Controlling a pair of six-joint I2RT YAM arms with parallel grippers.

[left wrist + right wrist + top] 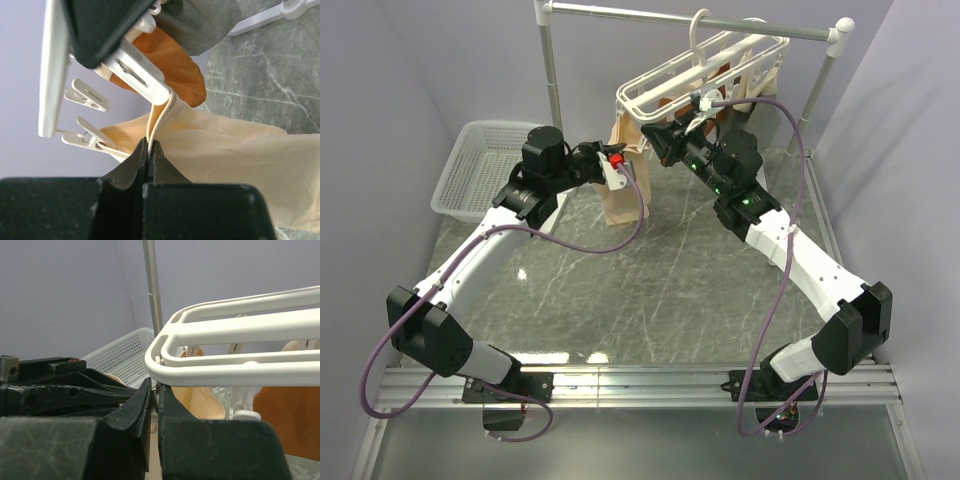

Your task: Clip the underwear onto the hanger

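Clamping the waistband edge of the underwear [225, 145], which hangs from white clips [140, 75] of the hanger [240, 335], the left pincer [149, 150] seems mid-clipping, while the right pincer [154, 390], fingers pressed together, sits under the frame's rim; next likely needs another clip opened over the band.

So the hanger [642, 97] hangs off the rail [620, 12] at the back, underwear [618, 200] dangling under its left end, basket [470, 175] sitting on the table [670, 290] further left.
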